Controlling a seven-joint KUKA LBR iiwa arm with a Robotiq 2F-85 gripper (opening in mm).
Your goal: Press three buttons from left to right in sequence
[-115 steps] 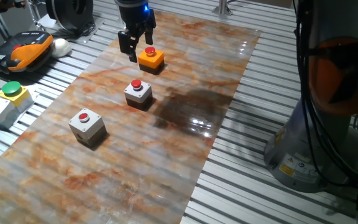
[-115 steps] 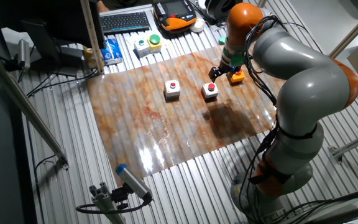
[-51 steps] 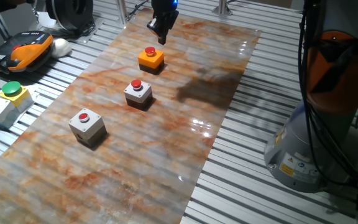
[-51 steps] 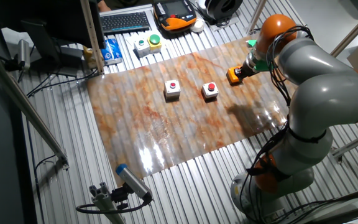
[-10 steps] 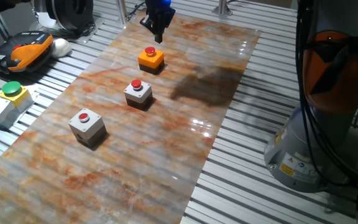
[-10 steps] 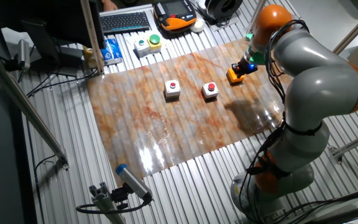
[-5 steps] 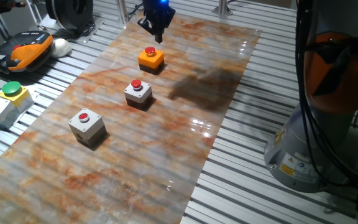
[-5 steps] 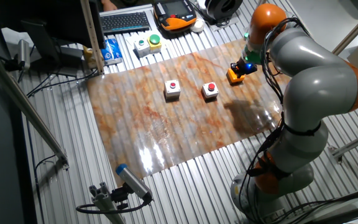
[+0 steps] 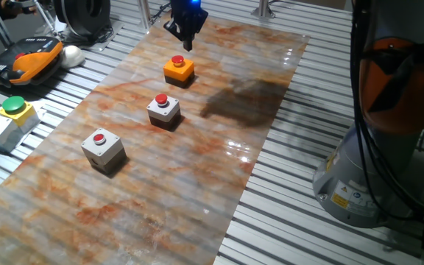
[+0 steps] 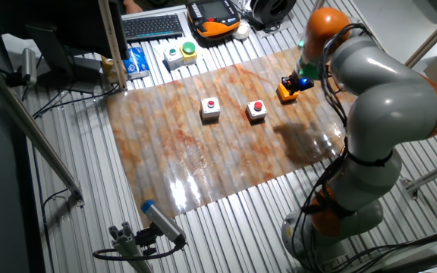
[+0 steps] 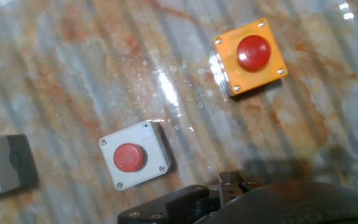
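Observation:
Three boxes with red buttons stand in a row on the marbled mat. The left grey-white box (image 9: pixel 103 149) (image 10: pixel 210 108) and the middle grey-white box (image 9: pixel 163 109) (image 10: pixel 257 110) (image 11: pixel 134 158) stand free. The flat orange box (image 9: pixel 178 68) (image 10: pixel 287 92) (image 11: pixel 250 56) is at the far end. My gripper (image 9: pixel 188 44) (image 10: pixel 297 79) hangs in the air just beyond and above the orange box, not touching it. Its fingertips come together in one point, holding nothing. In the hand view only its dark body (image 11: pixel 232 186) shows at the bottom edge.
A grey box with a green button and yellow top (image 9: pixel 6 116) (image 10: pixel 182 52) sits off the mat on the slatted table. An orange-black pendant (image 9: pixel 24 59) and a keyboard (image 10: pixel 152 26) lie beyond it. The arm's base (image 9: pixel 389 147) stands to the mat's right.
My gripper was open and is now shut. The gripper has moved level to beyond the orange box, and no box has moved.

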